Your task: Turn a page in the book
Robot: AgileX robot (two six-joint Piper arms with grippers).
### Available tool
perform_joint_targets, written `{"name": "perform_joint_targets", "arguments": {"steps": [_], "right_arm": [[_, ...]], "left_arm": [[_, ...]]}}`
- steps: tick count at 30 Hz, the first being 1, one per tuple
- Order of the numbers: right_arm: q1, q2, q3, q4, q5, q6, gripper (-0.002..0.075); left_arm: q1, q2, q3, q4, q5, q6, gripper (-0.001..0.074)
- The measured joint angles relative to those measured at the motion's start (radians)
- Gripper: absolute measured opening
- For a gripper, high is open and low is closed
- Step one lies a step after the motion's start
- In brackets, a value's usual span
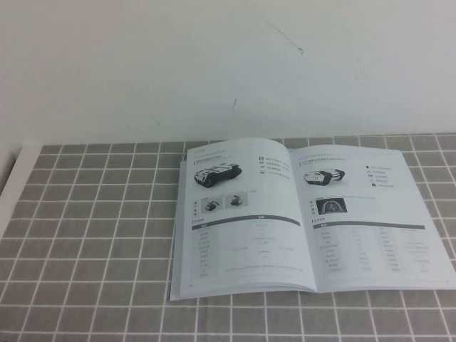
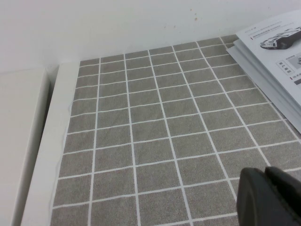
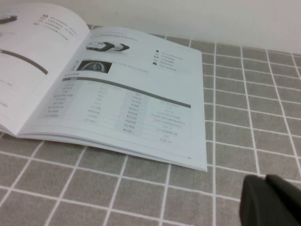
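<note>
The book (image 1: 299, 214) lies open and flat on the grey tiled cloth, right of the middle in the high view, its white pages printed with small vehicle photos, grey bars and tables. Its right-hand page (image 1: 370, 214) lies flat; it also shows in the right wrist view (image 3: 131, 94). The book's left corner shows in the left wrist view (image 2: 277, 61). Neither arm shows in the high view. My left gripper (image 2: 266, 175) is shut and empty above bare cloth, well away from the book's left edge. My right gripper (image 3: 266, 181) is shut and empty, just off the book's near right corner.
The grey tiled cloth (image 1: 92, 235) covers the table up to a white wall (image 1: 214, 64) at the back. A white table edge (image 2: 51, 155) runs along the cloth's left side.
</note>
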Motion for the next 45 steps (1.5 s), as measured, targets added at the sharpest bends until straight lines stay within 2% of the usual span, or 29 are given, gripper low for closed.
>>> {"name": "perform_joint_targets", "arguments": {"steps": [45], "right_arm": [[0.0,0.0,0.001,0.064,0.002,0.0,-0.0003]], "left_arm": [[0.0,0.0,0.0,-0.077,0.002,0.0,-0.0004]]}}
